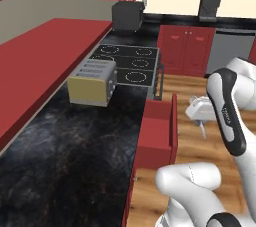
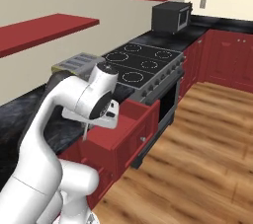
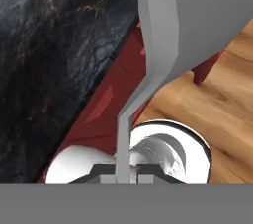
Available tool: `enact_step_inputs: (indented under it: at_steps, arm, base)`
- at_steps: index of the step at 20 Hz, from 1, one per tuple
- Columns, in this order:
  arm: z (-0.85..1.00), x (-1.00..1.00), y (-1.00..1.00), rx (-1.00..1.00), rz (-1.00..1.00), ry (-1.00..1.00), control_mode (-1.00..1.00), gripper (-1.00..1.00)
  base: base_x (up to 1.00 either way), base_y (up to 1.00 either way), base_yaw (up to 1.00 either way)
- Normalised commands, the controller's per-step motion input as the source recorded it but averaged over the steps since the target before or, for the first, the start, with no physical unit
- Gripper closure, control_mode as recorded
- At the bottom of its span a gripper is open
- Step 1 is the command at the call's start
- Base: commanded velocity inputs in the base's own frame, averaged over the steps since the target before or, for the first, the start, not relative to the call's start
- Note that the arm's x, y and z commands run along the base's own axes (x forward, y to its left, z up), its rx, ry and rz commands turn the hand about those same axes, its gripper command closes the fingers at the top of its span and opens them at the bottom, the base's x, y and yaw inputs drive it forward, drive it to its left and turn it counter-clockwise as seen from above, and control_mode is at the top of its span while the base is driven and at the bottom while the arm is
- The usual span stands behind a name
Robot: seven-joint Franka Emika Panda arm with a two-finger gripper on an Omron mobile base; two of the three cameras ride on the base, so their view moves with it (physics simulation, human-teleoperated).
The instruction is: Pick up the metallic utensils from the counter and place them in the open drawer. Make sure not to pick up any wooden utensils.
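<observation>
While tool (image 3: pixel 126 171) grips utensil (image 3: pixel 155 45) | hand view: drawer (image 3: pixel 111 107) beneath

A home kitchen: ahead of the gripper (image 2: pixel 86 131) sit a toaster (image 1: pixel 93 82), cooktop (image 1: pixel 127 63) and microwave (image 2: pixel 170 17), among red cabinets (image 1: pixel 186 51).

The arm (image 2: pixel 59 114) is glossy white, built of thick rounded tube segments. Behind the gripper (image 1: pixel 202 130), a long link carries a dark grey to black strip down its side, with faint small lettering too small to read. The joint just above the gripper ends in a round dark cap with a pale rim. Farther back, near the base, the segments swell into smooth white bulges with thin seam lines and another dark joint ring.
</observation>
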Motion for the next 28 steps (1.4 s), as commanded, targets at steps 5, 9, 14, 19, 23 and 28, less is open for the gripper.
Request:
enact_step_inputs:
  at_steps: [5,9,14,19,23,28]
  arm:
    - [-0.3,0.82,0.12,0.0,-0.33,0.07,-1.0,1.0]
    - [-0.44,0.78,0.0,0.06,-0.3,0.13,-1.0,1.0]
    - [-0.47,0.61,-0.03,0.09,-0.23,0.1,-1.0,1.0]
    - [-0.38,0.54,-0.01,0.05,-0.08,0.02,-1.0,1.0]
    - [-0.37,0.49,-0.04,0.0,0.0,0.0,-1.0,1.0]
    - [-0.47,0.52,-0.11,0.0,0.0,0.07,-1.0,1.0]
  base:
    - [0.0,0.0,0.0]
    - [0.0,0.0,0.0]
    - [0.0,0.0,0.0]
    - [0.0,0.0,0.0]
    - [0.0,0.0,0.0]
    - [0.0,0.0,0.0]
